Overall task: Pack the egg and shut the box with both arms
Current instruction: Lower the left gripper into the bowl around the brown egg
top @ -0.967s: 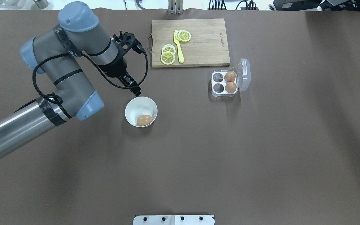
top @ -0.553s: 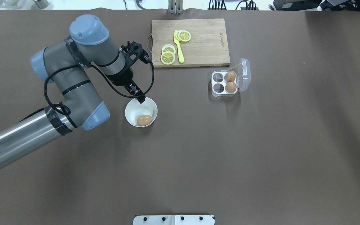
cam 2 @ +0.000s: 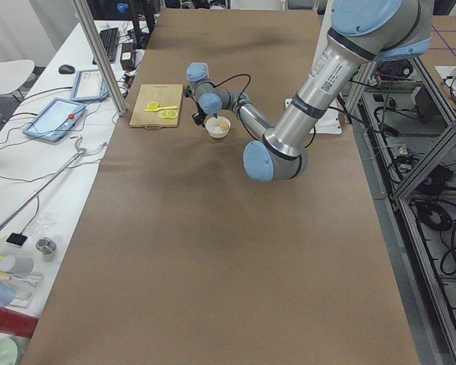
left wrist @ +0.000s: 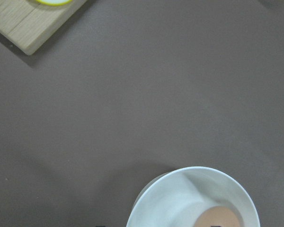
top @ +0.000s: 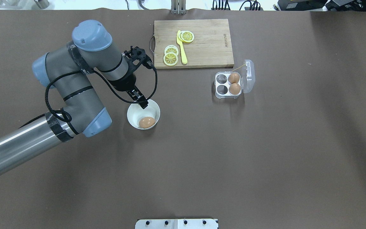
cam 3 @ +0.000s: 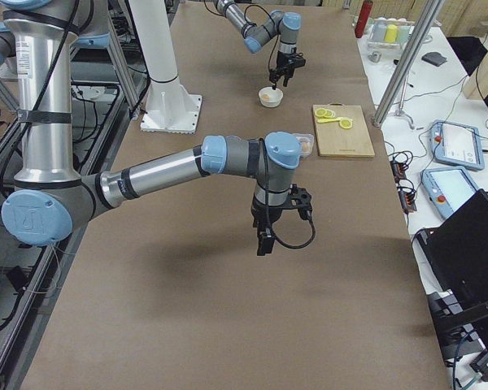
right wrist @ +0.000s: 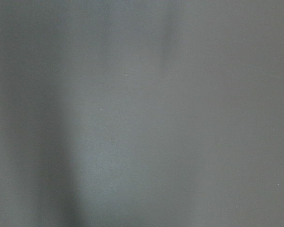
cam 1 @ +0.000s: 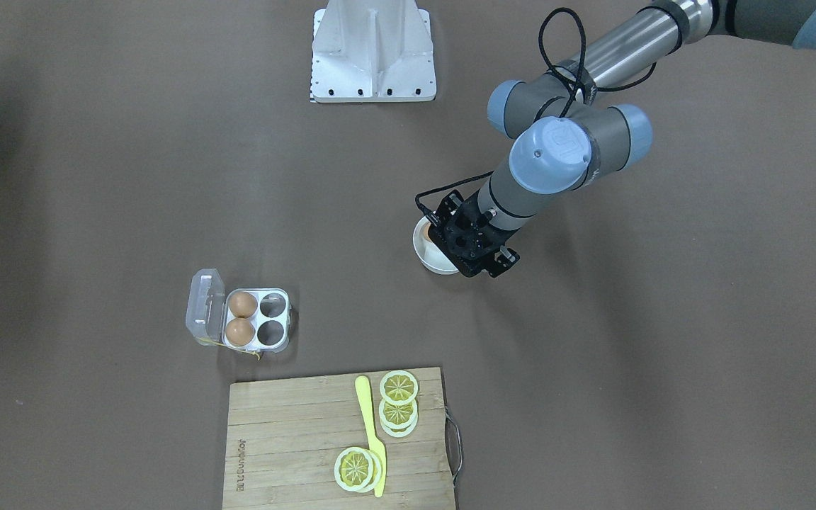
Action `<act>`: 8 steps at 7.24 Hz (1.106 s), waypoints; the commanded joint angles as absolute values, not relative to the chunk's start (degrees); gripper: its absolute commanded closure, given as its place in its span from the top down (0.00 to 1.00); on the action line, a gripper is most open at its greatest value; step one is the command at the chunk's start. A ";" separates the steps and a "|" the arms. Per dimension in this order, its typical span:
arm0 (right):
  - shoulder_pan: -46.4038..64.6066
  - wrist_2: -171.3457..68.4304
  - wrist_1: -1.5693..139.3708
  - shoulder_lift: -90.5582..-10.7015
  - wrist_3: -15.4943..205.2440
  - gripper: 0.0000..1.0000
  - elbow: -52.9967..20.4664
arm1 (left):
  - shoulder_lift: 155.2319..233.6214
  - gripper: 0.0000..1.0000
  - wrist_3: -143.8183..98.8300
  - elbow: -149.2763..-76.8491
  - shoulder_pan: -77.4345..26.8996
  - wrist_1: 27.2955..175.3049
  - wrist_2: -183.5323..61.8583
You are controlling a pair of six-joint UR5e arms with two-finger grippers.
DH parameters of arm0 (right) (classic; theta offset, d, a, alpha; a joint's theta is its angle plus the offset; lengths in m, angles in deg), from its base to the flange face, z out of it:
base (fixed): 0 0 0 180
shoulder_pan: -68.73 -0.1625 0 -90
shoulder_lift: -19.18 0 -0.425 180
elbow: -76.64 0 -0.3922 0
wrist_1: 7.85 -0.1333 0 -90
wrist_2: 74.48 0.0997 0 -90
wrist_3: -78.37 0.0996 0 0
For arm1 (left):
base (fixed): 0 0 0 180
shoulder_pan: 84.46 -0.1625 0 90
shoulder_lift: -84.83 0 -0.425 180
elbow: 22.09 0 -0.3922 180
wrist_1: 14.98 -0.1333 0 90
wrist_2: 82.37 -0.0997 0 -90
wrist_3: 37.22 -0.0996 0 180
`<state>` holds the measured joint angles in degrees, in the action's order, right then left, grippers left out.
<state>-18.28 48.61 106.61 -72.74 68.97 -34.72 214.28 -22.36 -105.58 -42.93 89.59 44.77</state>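
One orange-brown egg [top: 146,122] lies in a white bowl [top: 152,108]. My left gripper [top: 142,104] hangs over the bowl's far rim, apart from the egg, and looks open and empty. The left wrist view shows the bowl [left wrist: 175,198] and the egg [left wrist: 218,217] at its bottom edge. The clear egg box [top: 221,84] stands to the right with its lid [top: 249,76] open. Two eggs [top: 234,83] fill its right cells and the left cells are empty. My right gripper [cam 3: 264,240] shows only in the exterior right view, above bare table. I cannot tell whether it is open.
A wooden cutting board [top: 208,43] with lemon slices [top: 171,55] and a yellow knife [top: 181,47] lies at the far side, behind the bowl and the box. The white metal stand [cam 1: 374,49] is at the robot's edge of the table.
My left arm has come down a little. Its gripper went from just outside the bowl's far-left rim to over the bowl. The egg and the box have not moved.
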 commanded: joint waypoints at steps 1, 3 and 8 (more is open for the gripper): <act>-18.28 48.57 106.59 -72.67 68.97 1.00 -34.72 | 213.68 0.83 -22.02 -106.56 -43.76 89.52 44.63; -18.28 48.57 106.59 -72.49 68.97 1.00 -34.63 | 213.59 0.83 -21.84 -106.38 -47.18 89.61 41.21; -17.93 48.65 106.68 -72.49 69.06 1.00 -34.71 | 211.39 0.83 -21.84 -109.46 -47.72 89.61 40.33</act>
